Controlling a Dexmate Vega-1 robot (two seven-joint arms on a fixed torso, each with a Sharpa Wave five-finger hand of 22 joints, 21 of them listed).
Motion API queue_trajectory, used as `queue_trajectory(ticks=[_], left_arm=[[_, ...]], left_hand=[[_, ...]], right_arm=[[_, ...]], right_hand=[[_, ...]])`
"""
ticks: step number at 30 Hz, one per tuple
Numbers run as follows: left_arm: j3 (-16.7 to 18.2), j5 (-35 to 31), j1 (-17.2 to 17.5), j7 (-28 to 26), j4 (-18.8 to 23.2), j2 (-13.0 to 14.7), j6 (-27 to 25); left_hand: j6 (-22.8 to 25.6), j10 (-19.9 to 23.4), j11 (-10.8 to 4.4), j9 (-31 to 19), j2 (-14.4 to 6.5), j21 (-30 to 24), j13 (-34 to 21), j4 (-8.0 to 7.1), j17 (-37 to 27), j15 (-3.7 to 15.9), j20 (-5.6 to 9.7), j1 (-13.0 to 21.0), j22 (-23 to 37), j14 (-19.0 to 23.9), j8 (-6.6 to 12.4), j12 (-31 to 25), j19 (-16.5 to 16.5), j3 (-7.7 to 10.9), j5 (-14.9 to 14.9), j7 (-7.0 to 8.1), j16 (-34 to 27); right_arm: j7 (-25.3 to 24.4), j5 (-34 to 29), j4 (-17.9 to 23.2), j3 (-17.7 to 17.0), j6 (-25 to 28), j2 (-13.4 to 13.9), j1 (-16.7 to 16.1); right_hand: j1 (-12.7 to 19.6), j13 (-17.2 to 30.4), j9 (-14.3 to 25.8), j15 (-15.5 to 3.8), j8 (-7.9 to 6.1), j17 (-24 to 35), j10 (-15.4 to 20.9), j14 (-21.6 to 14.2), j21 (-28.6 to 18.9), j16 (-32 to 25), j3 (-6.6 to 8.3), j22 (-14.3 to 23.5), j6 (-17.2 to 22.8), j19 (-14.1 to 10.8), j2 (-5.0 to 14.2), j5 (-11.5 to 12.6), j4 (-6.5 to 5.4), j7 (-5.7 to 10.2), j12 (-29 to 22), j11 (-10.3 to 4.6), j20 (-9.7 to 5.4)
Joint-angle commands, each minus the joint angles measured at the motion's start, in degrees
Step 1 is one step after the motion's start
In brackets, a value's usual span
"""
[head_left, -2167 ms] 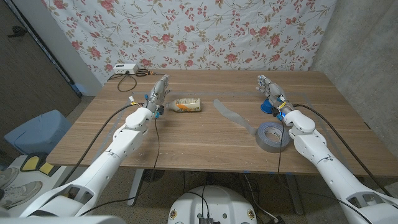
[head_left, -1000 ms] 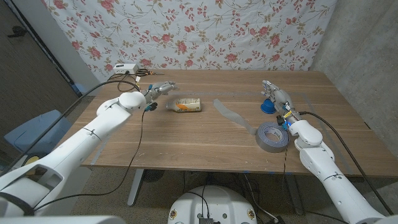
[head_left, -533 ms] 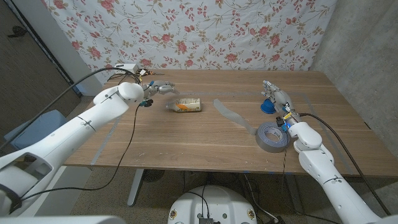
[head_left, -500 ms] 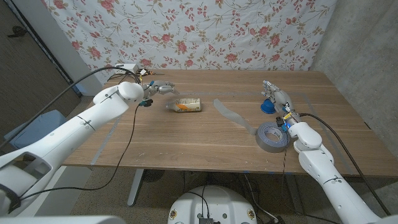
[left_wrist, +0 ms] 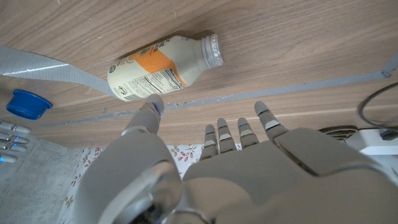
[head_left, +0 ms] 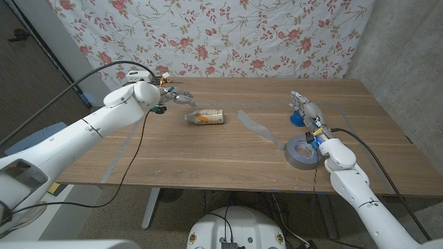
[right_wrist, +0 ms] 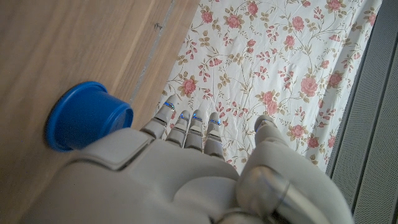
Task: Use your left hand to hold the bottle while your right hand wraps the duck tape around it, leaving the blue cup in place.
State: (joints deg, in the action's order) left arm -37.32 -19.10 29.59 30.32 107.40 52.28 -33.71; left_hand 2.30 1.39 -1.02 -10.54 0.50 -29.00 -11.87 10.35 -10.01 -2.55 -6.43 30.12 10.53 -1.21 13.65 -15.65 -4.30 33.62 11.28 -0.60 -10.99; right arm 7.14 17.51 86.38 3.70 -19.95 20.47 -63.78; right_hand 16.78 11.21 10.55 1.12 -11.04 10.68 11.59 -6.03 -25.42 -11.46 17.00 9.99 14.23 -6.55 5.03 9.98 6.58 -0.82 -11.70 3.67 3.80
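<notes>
The bottle (head_left: 205,117), white with an orange label, lies on its side on the wooden table (head_left: 221,155). In the left wrist view the bottle (left_wrist: 163,65) shows its uncapped neck. My left hand (head_left: 176,99) hovers just behind the bottle's neck end, fingers spread, holding nothing; my left hand (left_wrist: 211,162) stays apart from the bottle. The grey duck tape roll (head_left: 302,153) lies flat near my right forearm. My right hand (head_left: 306,111) stands with straight fingers right beside the blue cup (head_left: 296,119), empty. The blue cup (right_wrist: 87,115) stands upside down by my right hand (right_wrist: 186,168).
A loose strip of grey tape (head_left: 255,125) lies on the table between bottle and roll, and the same strip (left_wrist: 43,65) stops short of the bottle's base. Thin tape lines (left_wrist: 348,79) cross the tabletop. Cables and a white box (head_left: 136,70) sit at the back left corner.
My left arm has swung out and raised its elbow, carrying the hand from the bottle's near left to behind its neck end. The right hand shifted slightly. Bottle, cup and roll stayed put.
</notes>
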Motion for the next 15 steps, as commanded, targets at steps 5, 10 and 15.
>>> queue_trajectory(ticks=[5,10,15], left_arm=[[-5.7,-17.7,-5.6,13.2,1.6,-0.8,-0.9],[-7.4,-23.9,-7.1,17.9,0.6,-2.3,1.1],[-8.7,-30.2,-8.0,21.6,-0.9,-4.2,3.6]], left_hand=[[2.1,0.6,0.25,-0.4,-0.2,0.1,-0.2,-0.42,-0.1,-0.38,-0.6,1.6,0.2,-0.1,0.89,0.1,0.8,-0.38,0.3,0.05,0.0],[2.8,0.9,0.33,-0.4,-0.2,0.2,-0.2,-0.46,-0.1,-0.62,-1.08,2.2,0.2,0.0,1.02,0.0,1.0,-0.48,0.4,0.32,0.0],[3.7,1.0,0.33,-0.4,-0.2,0.3,-0.2,-0.43,0.0,-0.76,-1.31,3.0,0.2,-0.5,1.25,0.1,1.1,-0.57,0.5,0.64,0.2]], right_arm=[[-1.0,0.4,1.2,0.3,-1.9,-0.2,-2.4],[-1.3,0.8,1.1,0.3,-2.8,-0.5,-3.1],[-1.7,0.8,1.1,0.3,-3.4,-0.6,-3.4]], right_hand=[[-0.2,0.1,0.1,0.38,-0.13,0.2,0.7,0.0,0.2,-0.4,-0.17,0.2,0.6,-0.6,0.03,0.3,0.09,0.12,-0.2,-0.2,-0.13],[-0.3,0.1,0.1,0.51,-0.14,0.2,0.8,-0.2,0.3,-0.5,-0.22,0.2,0.7,-0.7,0.11,0.3,0.03,0.16,-0.2,-0.19,-0.17],[-0.4,0.1,0.1,0.52,-0.17,0.2,1.0,-0.3,0.4,-0.5,-0.28,0.2,0.8,-0.8,0.21,0.3,-0.03,0.14,-0.3,0.01,-0.19]])
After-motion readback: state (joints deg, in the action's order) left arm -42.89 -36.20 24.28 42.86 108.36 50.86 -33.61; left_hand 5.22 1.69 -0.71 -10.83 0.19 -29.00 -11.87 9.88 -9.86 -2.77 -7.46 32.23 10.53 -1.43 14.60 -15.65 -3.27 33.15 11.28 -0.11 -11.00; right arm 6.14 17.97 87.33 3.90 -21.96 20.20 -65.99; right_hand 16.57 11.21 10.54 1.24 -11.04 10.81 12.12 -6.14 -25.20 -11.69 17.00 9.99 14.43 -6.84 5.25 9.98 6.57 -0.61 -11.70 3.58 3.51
